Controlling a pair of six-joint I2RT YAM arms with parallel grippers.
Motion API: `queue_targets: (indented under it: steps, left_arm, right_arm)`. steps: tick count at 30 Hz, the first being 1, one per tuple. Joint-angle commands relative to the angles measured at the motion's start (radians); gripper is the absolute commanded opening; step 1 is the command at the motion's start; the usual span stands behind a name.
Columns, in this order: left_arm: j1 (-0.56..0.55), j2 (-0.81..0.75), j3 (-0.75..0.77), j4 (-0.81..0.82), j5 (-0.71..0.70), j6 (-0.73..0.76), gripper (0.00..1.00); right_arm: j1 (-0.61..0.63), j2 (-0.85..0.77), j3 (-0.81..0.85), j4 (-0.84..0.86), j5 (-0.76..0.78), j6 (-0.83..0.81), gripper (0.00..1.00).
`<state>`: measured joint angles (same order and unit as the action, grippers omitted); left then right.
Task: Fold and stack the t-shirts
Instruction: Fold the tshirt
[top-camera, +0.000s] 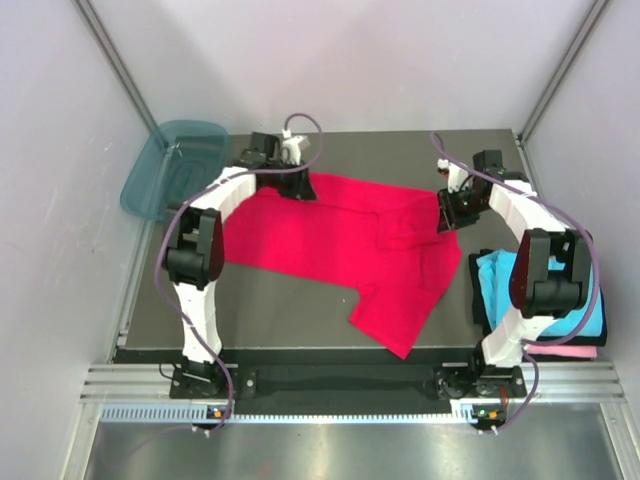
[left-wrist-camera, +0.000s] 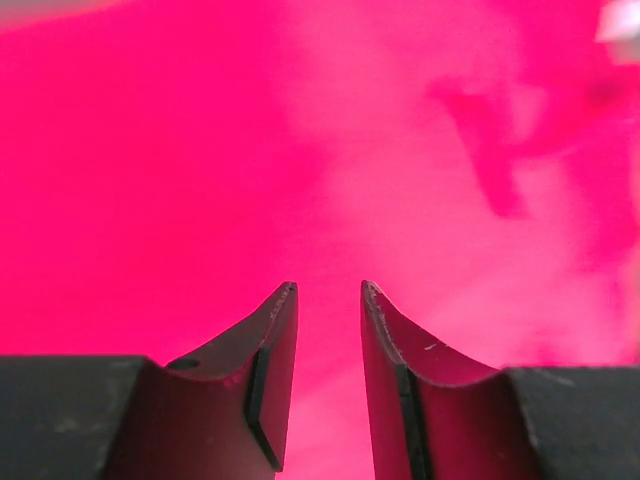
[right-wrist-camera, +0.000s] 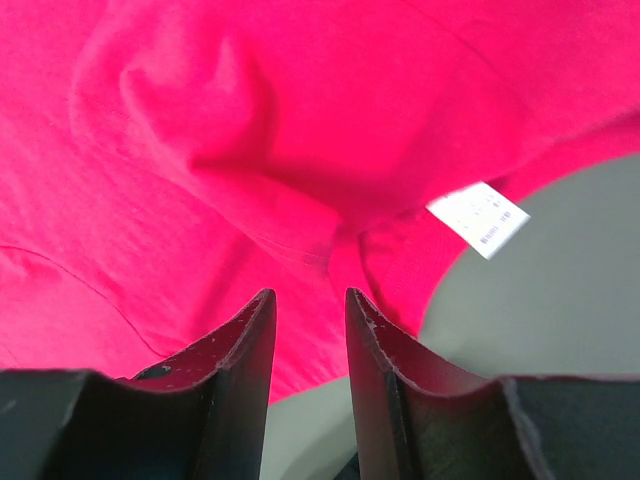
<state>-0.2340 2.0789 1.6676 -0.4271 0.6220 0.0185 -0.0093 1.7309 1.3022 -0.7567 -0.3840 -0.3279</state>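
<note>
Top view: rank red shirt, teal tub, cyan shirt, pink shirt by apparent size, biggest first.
1. red t-shirt: clearly largest, spread out flat.
2-3. teal tub and cyan t-shirt: close; the right arm hides part of the cyan one, so not ranked.
4. pink t-shirt: only a thin edge shows.

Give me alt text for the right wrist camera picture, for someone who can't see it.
A rumpled red t-shirt fills most of the view, its small white tag lying at its edge by bare grey table at right. The right gripper shows at the bottom, its dark fingers slightly apart.
</note>
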Motion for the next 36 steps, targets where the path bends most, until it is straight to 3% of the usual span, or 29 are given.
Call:
queue_targets:
  steps: [1, 4, 11, 36]
  left_arm:
    - [-0.109, 0.016, -0.048, 0.109, 0.203, -0.386, 0.36]
    - [-0.157, 0.053, -0.042, 0.198, 0.157, -0.523, 0.36]
    - [-0.203, 0.119, 0.000, 0.225, 0.127, -0.581, 0.40]
    - [-0.315, 0.247, 0.046, 0.268, 0.157, -0.629, 0.35]
  right_arm:
    - [-0.031, -0.021, 0.034, -0.016, -0.042, 0.006, 0.35]
    - [-0.041, 0.004, 0.043, -0.021, -0.053, 0.000, 0.35]
    - [-0.061, 0.061, 0.045, -0.029, -0.145, 0.009, 0.34]
    - [-0.107, 0.176, 0.026, 0.008, -0.295, 0.026, 0.27]
